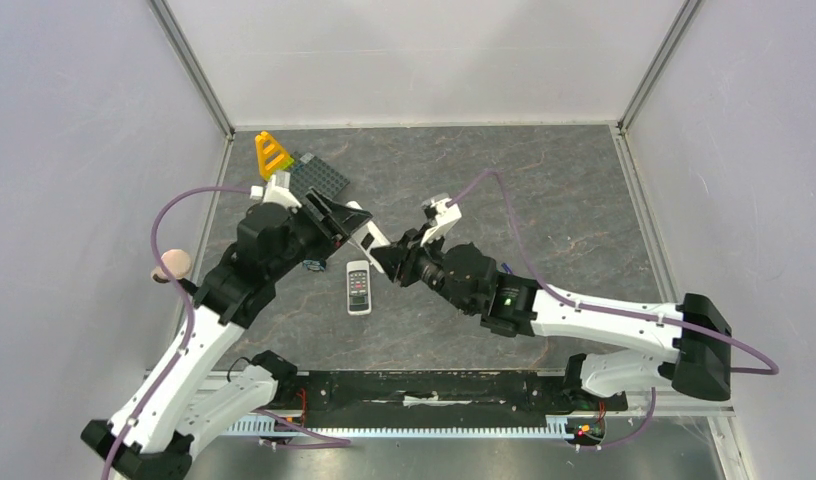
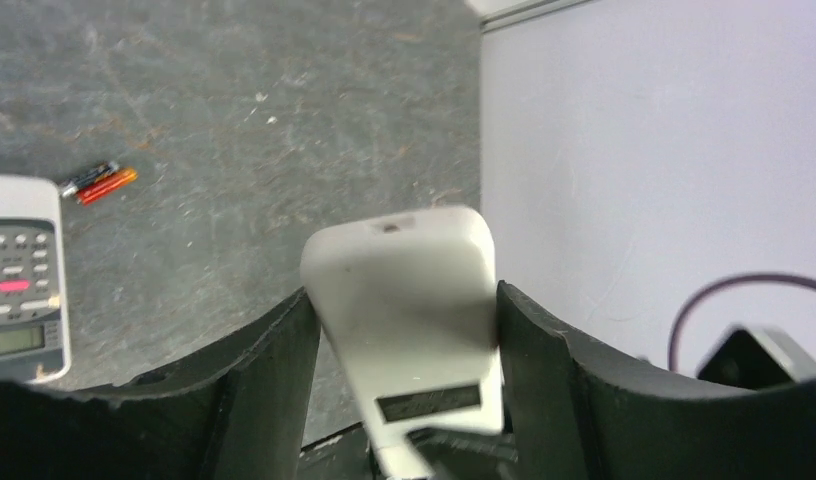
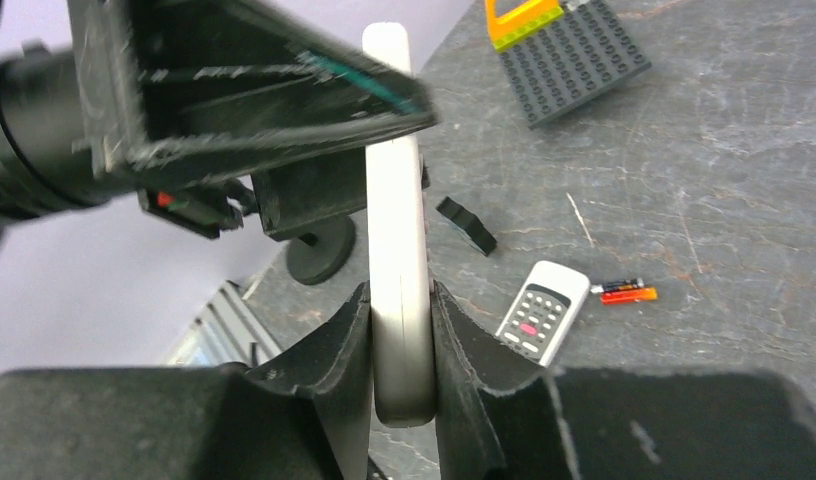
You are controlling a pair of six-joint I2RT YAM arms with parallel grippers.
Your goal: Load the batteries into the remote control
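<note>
A white remote control [image 1: 365, 236] hangs in the air between both grippers. My right gripper [image 3: 401, 300] is shut on its broad faces near one end [image 3: 396, 210]; from above, this gripper [image 1: 386, 258] is just right of the remote. My left gripper [image 2: 402, 300] straddles the remote's broad back [image 2: 414, 300], which lies tilted and close against both fingers. I cannot tell whether they still press it. A second remote [image 1: 358, 287] lies buttons up on the table [image 2: 19, 280] [image 3: 542, 322]. The batteries [image 2: 99, 182], one red-orange and one dark, lie together beside it [image 3: 624, 292].
A grey studded plate [image 1: 319, 178] with a yellow piece [image 1: 272, 155] sits at the back left [image 3: 564, 60]. A small black piece [image 3: 466, 225] lies on the table. A beige knob [image 1: 171, 265] is at the left wall. White walls enclose the table.
</note>
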